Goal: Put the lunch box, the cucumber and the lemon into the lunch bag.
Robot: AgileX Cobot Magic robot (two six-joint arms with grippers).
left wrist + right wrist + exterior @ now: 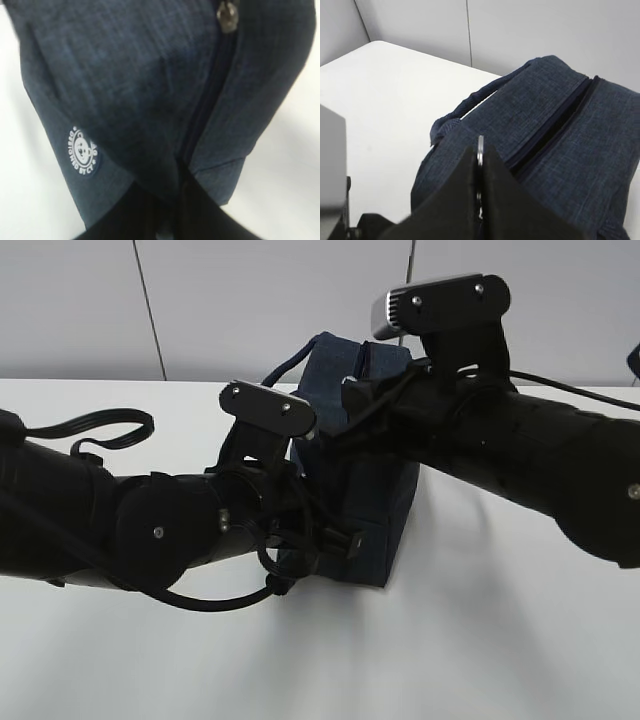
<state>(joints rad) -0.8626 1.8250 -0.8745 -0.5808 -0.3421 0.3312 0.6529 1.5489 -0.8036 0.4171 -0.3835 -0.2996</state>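
The dark navy lunch bag (385,515) stands mid-table between both arms, its black top zipper (555,125) closed along the part I see. My right gripper (480,152) is shut on the silver ring pull (480,142) at the bag's top. Low against the bag's near end, my left gripper (172,202) is shut on a fold of the bag's fabric (150,125) beside the zipper line (207,105). In the exterior view the left gripper (335,540) is at the bag's lower side and the right gripper (355,400) near its top. The lunch box, cucumber and lemon are out of view.
A white round logo patch (82,151) sits on the bag's side. One loop handle (470,100) hangs off the bag's far side. A metal zipper piece (227,17) shows at the far end. The white table (480,640) meets a grey wall behind.
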